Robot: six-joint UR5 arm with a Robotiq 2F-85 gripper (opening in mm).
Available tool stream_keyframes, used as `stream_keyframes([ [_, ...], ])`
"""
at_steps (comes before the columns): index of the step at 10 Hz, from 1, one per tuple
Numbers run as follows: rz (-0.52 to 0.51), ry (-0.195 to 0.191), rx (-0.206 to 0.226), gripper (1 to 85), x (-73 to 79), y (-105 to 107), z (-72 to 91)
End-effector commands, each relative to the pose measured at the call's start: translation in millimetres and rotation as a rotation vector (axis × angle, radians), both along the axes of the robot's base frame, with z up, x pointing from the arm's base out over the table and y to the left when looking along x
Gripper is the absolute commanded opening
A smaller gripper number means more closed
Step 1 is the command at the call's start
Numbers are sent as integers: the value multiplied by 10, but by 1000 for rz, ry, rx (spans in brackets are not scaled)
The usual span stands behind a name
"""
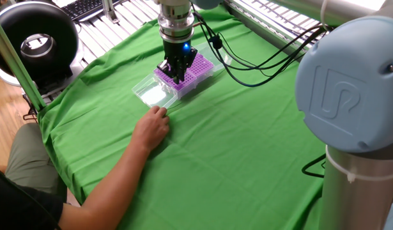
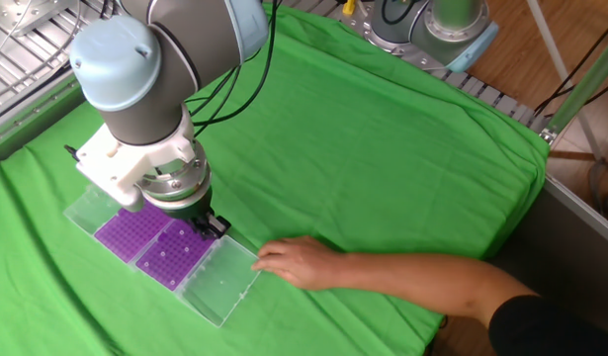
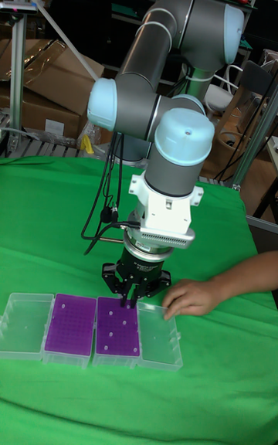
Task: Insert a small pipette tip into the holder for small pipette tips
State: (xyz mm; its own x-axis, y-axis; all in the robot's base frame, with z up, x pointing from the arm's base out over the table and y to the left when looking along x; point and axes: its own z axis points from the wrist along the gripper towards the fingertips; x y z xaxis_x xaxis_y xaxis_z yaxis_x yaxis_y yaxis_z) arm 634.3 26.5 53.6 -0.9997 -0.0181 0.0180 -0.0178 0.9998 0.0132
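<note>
The black two-finger gripper [image 3: 133, 296] of the grey and pale-blue robot arm [image 3: 179, 144] points straight down over the purple perforated pipette-tip holder [image 3: 117, 327] nearer the person's hand [image 3: 189, 297]. Its fingers stand close together; a small pipette tip can be made out between them in the tall fixed view. In the tall fixed view the fingertips reach the rear edge of that holder, where a few pale tips dot the purple surface. A second purple perforated holder [image 3: 69, 324] lies just beside the first, and each is flanked on its outer side by a clear plastic hinged lid [image 3: 158, 336] lying flat on the green cloth-covered table [image 2: 383, 148]. In one fixed view a blue light glows on the gripper body [image 1: 181, 57] above the holders [image 1: 186, 72]. The bare hand rests palm-down on the cloth, its fingertips at the edge of the nearer clear lid [image 2: 222, 285]. Black cables [image 1: 247, 61] trail from the arm across the cloth.
</note>
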Motion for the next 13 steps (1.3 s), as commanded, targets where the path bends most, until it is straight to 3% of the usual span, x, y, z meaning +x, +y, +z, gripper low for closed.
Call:
stream_keyframes([
  [1,-13,-7,8,217,4,23,-9],
  [13,-24,-22,14,187,48,39,-55],
])
